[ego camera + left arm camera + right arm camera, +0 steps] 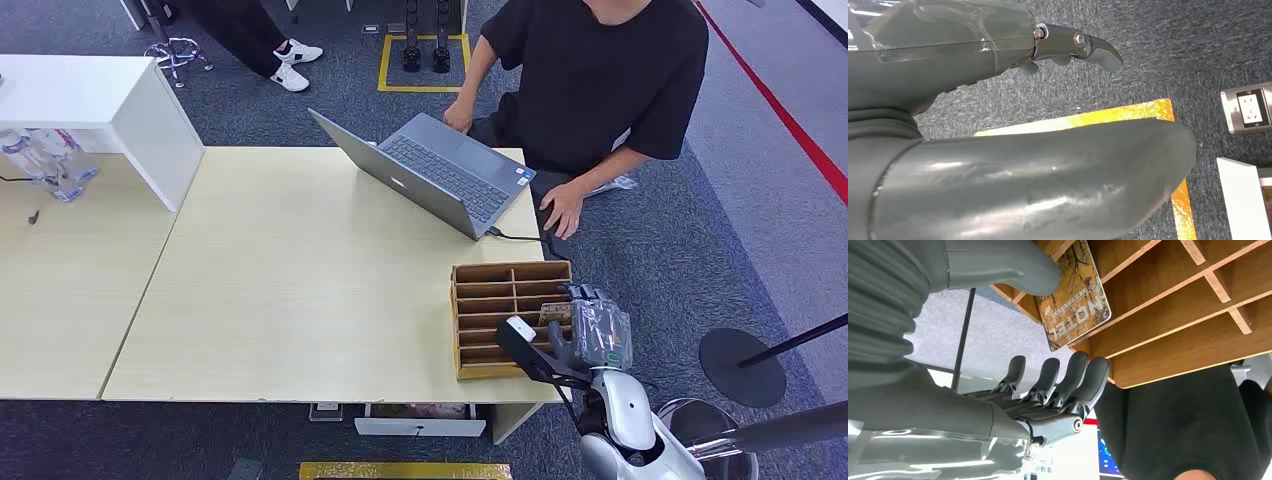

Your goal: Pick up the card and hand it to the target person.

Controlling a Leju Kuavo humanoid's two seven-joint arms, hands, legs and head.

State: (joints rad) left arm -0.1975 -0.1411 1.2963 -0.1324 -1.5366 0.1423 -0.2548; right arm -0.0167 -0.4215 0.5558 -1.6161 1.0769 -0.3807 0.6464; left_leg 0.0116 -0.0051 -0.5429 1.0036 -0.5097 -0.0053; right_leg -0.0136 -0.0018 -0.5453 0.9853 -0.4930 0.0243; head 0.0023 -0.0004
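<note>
The card [1075, 295], printed with autumn trees and the word HOTEL, leans in a slot of the wooden organizer [1198, 315] and sticks out past its edge. My right hand [1013, 340] is at that slot. Its thumb [1013, 265] lies against the card's near corner, and its fingers [1068, 377] are spread on the other side, just off the card. In the head view the right hand [590, 325] is at the right side of the organizer [480, 330], where the card [555, 314] shows. My left hand [973, 60] hangs over the carpet, holding nothing.
A person in a black shirt [600, 80] sits at the table's far right corner behind an open laptop [440, 180]. Water bottles [50, 160] and a white shelf [100, 100] are far left. A black stand base [742, 367] is on the floor to the right.
</note>
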